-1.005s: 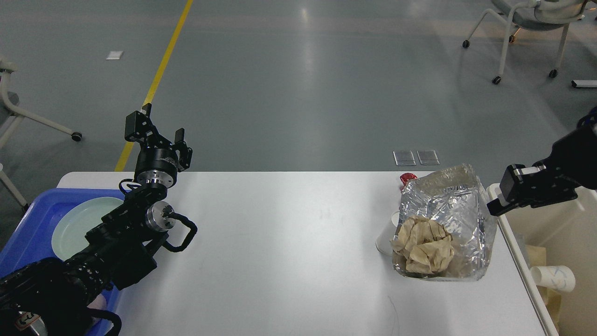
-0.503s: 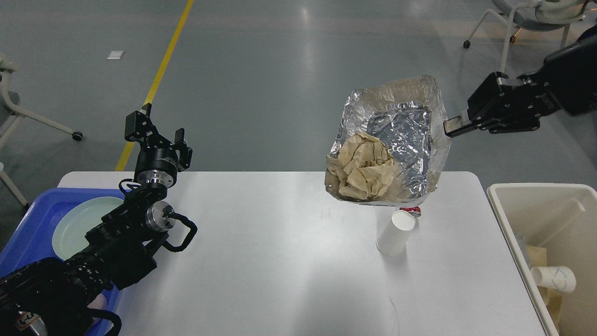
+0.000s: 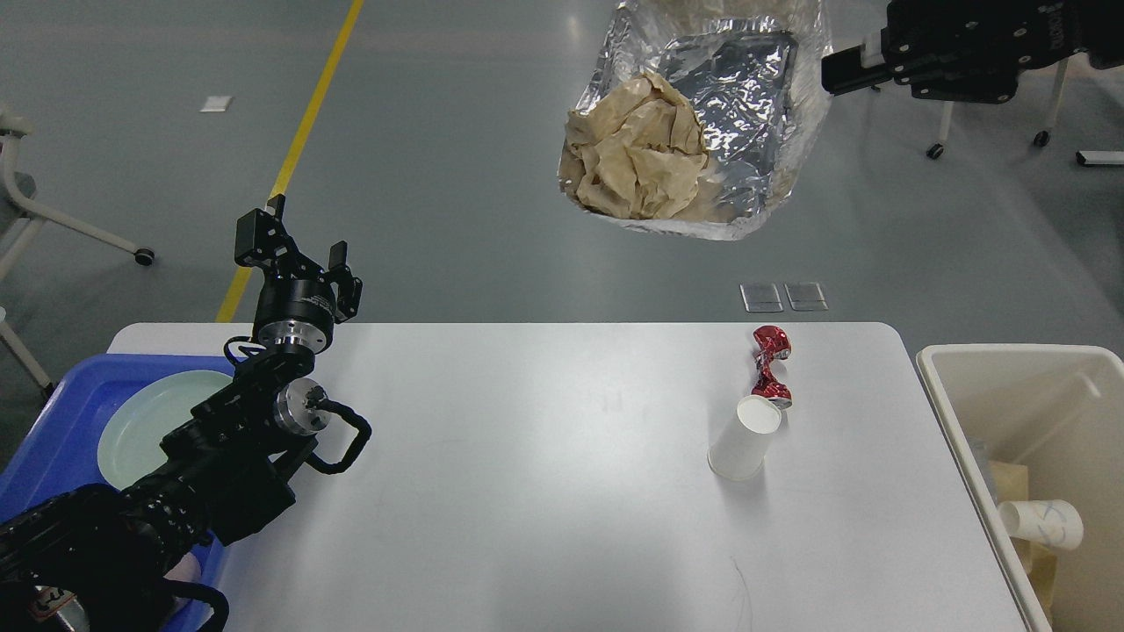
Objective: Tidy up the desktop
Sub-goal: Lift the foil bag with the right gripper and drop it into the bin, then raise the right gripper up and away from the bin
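The white desktop (image 3: 544,491) fills the lower half of the head view. My right gripper (image 3: 836,70) at the top right is shut on the right rim of a crumpled foil tray (image 3: 746,79) and holds it high above the table's far edge. The tray hangs tilted, with a wad of brown paper (image 3: 637,149) in it. A white paper cup (image 3: 745,437) stands tilted on the desktop next to a crushed red can (image 3: 770,366). My left gripper (image 3: 303,241) is open and empty above the back left corner.
A blue tray (image 3: 44,456) with a pale green plate (image 3: 140,421) sits at the left edge, partly under my left arm. A cream bin (image 3: 944,412) stands at the right edge and holds a paper cup (image 3: 1045,524) and other scraps. Chairs stand on the floor behind.
My right gripper has lifted the foil tray off the right of the desktop, up and to the left. The cup and red can now show fully. The left arm has not moved.
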{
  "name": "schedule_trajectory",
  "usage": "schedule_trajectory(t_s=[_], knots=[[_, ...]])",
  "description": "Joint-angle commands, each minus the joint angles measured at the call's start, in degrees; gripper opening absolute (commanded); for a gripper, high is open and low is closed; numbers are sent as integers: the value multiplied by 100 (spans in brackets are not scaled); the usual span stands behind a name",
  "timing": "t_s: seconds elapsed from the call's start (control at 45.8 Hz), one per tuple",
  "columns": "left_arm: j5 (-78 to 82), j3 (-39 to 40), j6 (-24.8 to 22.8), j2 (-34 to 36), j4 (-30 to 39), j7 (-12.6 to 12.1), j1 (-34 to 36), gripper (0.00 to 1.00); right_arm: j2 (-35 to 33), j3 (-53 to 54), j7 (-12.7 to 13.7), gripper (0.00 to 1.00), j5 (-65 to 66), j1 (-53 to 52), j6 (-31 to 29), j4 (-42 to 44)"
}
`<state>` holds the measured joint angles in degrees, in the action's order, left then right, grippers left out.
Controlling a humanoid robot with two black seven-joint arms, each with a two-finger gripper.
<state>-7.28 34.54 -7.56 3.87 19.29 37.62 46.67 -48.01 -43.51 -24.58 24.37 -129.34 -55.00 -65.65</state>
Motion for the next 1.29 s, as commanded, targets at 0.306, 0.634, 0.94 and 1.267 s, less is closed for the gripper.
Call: schedule_trajectory(t_s=[0.306, 0.634, 0.94, 1.267], knots=[[-1, 0, 0, 0, -4, 0, 0, 100, 64, -34, 23, 0, 103, 2491, 0, 3005], [-1, 0, 0, 0, -4, 0, 0, 100, 91, -403, 85, 0, 156, 3916, 0, 3734], [-1, 0, 0, 0, 5, 0, 0, 100, 99, -1659, 84, 0, 156, 4953, 858, 4139], [8, 0, 0, 0, 5, 0, 0, 100, 319, -2838, 76, 62, 138, 5885, 3311, 4254]])
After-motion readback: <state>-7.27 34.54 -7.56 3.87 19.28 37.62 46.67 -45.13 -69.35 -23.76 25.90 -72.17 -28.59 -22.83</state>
